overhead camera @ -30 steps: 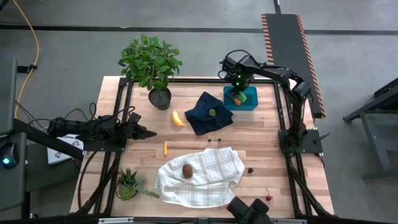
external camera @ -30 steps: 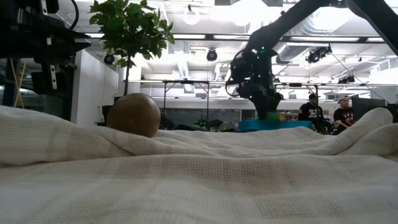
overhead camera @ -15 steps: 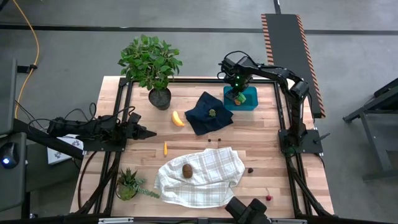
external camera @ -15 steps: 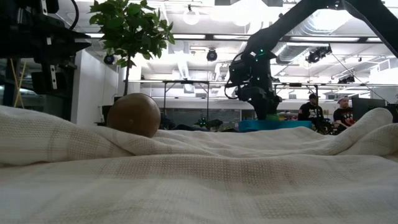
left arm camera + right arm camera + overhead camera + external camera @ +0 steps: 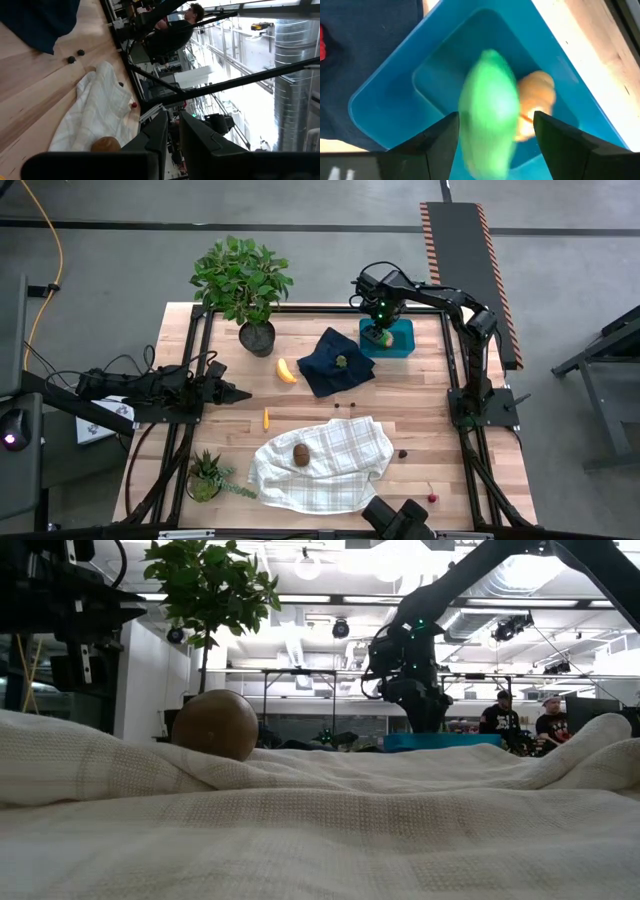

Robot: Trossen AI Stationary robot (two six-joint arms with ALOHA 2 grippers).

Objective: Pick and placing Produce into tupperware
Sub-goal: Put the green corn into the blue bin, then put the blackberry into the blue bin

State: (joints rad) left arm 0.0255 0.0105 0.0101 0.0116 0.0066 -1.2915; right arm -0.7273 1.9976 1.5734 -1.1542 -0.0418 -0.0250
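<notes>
The right gripper [image 5: 377,332] hangs over the teal box [image 5: 400,346], which sits at the table's far right corner just beside the navy cloth [image 5: 335,360]; its jaws stand wide, and in the right wrist view the green piece [image 5: 489,110] shows blurred between the 2 fingers [image 5: 440,137] without touching either, over the box's floor [image 5: 445,80]; an orange-tan piece [image 5: 536,100] lies in the box beside it. Taking the cloth as landmark: a small green piece [image 5: 341,361] rests on it; the banana [image 5: 286,371] lies just left of it on the bare wood [image 5: 420,410]; the big potted plant [image 5: 243,285] stands left and beyond it; 2 dark cherries [image 5: 345,405] lie just in front of it; a slim orange piece [image 5: 266,418] lies in front and to the left; the checked towel [image 5: 325,463] lies well in front, with the brown kiwi [image 5: 300,454] on top; 1 dark cherry [image 5: 403,453] sits off the towel's right edge and a red one [image 5: 432,498] nearer the front edge; a small plant [image 5: 207,476] stands left of the towel. The left gripper [image 5: 240,393] waits at the table's left edge, well left of the cloth, its fingers [image 5: 165,135] pinched nearly together on nothing. In the low view 2 people [image 5: 500,710] stand in the room behind.
</notes>
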